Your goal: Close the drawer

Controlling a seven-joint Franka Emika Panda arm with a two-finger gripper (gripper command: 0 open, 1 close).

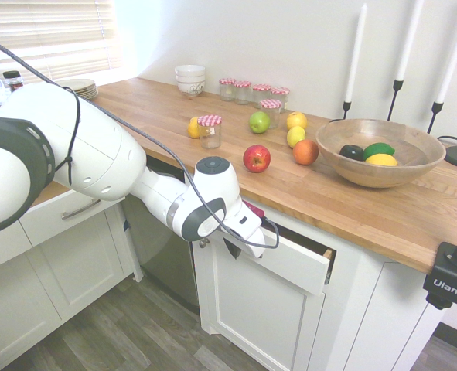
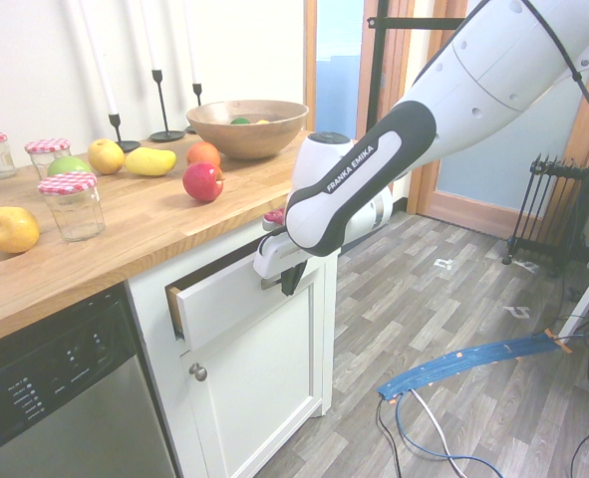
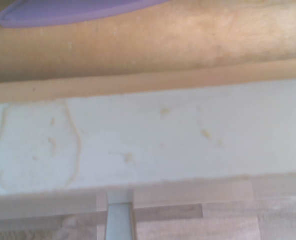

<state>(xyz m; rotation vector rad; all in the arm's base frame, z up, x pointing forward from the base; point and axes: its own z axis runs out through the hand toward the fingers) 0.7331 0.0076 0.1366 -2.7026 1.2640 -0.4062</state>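
Plainly, beneath the wooden worktop, the drawer stands partly open with something purple inside, while above sit a bowl of fruit and smaller lidded glass jars. The drawer's front lies right at the clenched tool; it is flat and white, with pale wood behind.

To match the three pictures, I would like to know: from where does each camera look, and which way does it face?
First exterior: above the bowl side, facing down to the worktop and the part-open drawer; the arm enters from the picture's left.
Second exterior: from the opposite side of the arm, beyond the dishwasher, facing along the worktop to the doors; the arm enters from the right.
Wrist: close above the drawer front's top edge, facing down; no body part clearly shows.
Both exteriors share bowl, drawer and gripper.
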